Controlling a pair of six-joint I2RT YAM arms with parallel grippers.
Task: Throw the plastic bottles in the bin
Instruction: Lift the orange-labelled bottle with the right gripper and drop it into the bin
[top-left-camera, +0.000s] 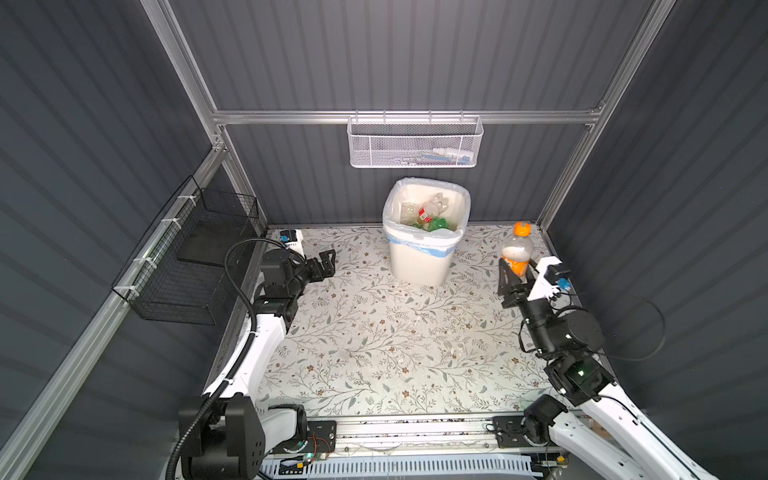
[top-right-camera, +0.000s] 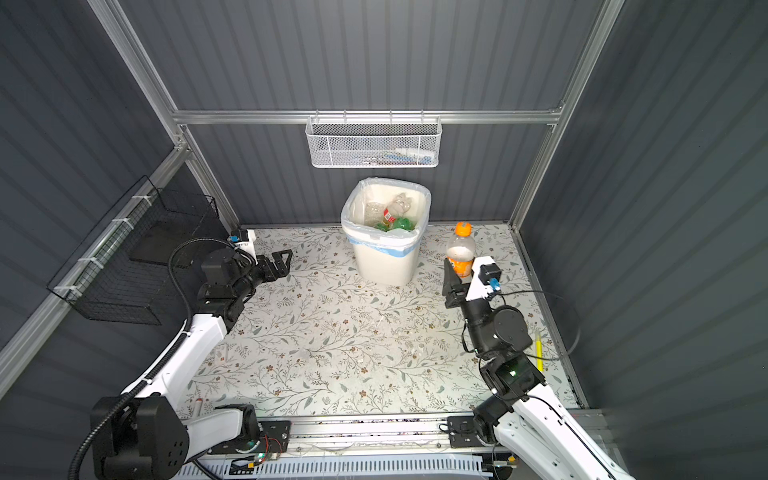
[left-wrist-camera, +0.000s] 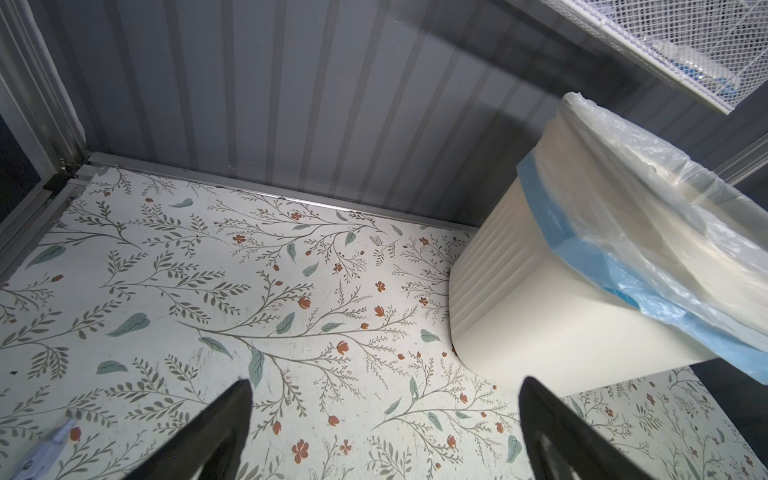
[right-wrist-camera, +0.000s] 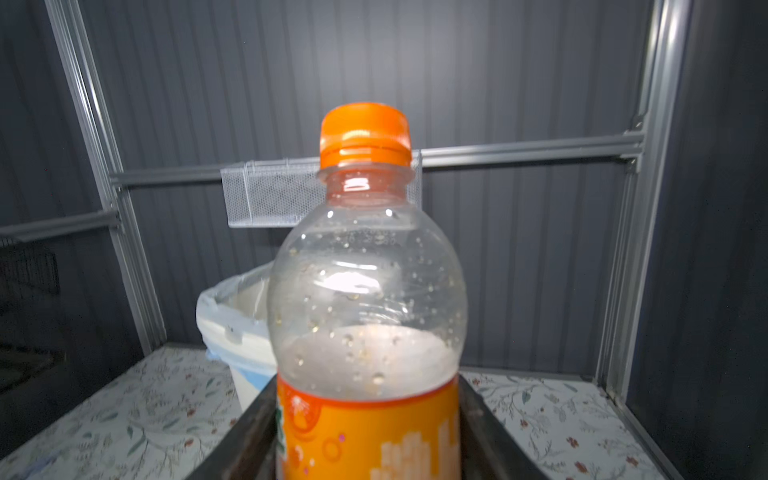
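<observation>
The right gripper (right-wrist-camera: 368, 419) clasps an orange-capped bottle (right-wrist-camera: 365, 291) by its orange label, upright at the right rear of the table (top-left-camera: 374, 332), to the right of the bin (top-left-camera: 419, 266). The left gripper (left-wrist-camera: 384, 386) hangs spread wide and empty near the left rear. Only the right wrist view shows droplets beading the bottle's clear upper half, while only the top views look into the bin, where clear and green bottles (top-left-camera: 432, 216) lie heaped.

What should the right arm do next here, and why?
Probably lift the orange-capped bottle straight up. The right gripper has its jaws against both sides of it, the bottle stands upright, and the bin, already holding other bottles, stands apart from it across the table.
</observation>
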